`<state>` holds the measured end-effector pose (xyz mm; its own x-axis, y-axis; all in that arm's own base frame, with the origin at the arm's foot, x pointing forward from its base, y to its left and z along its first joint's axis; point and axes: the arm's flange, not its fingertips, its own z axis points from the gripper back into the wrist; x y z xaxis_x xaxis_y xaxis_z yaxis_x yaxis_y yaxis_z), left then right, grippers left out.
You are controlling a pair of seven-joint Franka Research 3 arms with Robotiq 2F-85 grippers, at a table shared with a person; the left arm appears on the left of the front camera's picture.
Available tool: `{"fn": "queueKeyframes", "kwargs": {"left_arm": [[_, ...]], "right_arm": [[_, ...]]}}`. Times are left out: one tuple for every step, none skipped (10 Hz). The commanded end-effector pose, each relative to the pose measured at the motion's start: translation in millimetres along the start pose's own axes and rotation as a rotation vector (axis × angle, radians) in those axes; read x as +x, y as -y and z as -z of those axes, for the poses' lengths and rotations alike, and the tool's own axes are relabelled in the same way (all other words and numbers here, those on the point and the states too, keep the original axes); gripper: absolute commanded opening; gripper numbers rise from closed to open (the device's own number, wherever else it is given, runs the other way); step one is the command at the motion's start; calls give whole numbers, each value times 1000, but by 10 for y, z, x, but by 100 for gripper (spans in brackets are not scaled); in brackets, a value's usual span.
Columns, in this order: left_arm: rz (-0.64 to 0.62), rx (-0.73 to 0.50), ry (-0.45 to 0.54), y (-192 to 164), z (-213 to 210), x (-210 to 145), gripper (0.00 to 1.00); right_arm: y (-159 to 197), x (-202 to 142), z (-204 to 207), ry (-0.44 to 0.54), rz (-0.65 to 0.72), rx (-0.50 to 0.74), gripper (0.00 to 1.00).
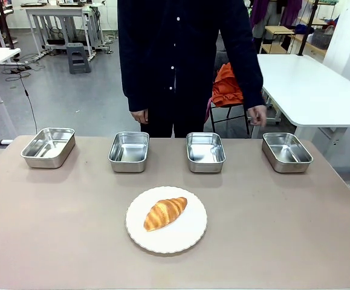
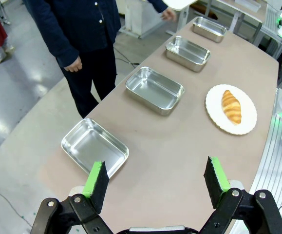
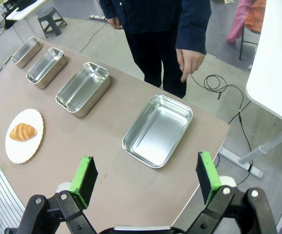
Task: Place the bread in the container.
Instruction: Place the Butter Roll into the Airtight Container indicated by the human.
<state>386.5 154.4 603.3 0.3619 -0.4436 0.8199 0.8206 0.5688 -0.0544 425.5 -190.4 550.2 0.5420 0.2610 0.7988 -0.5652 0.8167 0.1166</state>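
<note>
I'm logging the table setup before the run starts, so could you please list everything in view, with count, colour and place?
croissant: one, golden-brown, lying on the plate
plate: one, white, round, middle of the table, nearer the robot than the trays
steel trays: four, shiny silver, in a row along the far edge, all empty
table: one, beige-brown
orange cloth: one, behind the person, picture right
person: one, dark blue buttoned top, standing at the far side, hands hanging down
left gripper: one, black with green pads, open, above the table's left end
right gripper: one, black with green pads, open, above the right end
</note>
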Motion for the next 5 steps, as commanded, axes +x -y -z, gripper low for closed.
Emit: {"fn": "queueKeyframes", "kwargs": {"left_arm": [[5, 5, -2, -1, -24, 0, 100], [5, 5, -2, -1, -24, 0, 100], [5, 5, -2, -1, -24, 0, 100], [5, 5, -2, -1, -24, 0, 100], [5, 5, -2, -1, -24, 0, 100]], "right_arm": [[24, 8, 19, 27, -19, 6, 100], [24, 8, 19, 27, -19, 6, 100], [24, 8, 19, 27, -19, 6, 100], [24, 8, 19, 27, -19, 6, 100], [24, 8, 19, 27, -19, 6, 100]]}}
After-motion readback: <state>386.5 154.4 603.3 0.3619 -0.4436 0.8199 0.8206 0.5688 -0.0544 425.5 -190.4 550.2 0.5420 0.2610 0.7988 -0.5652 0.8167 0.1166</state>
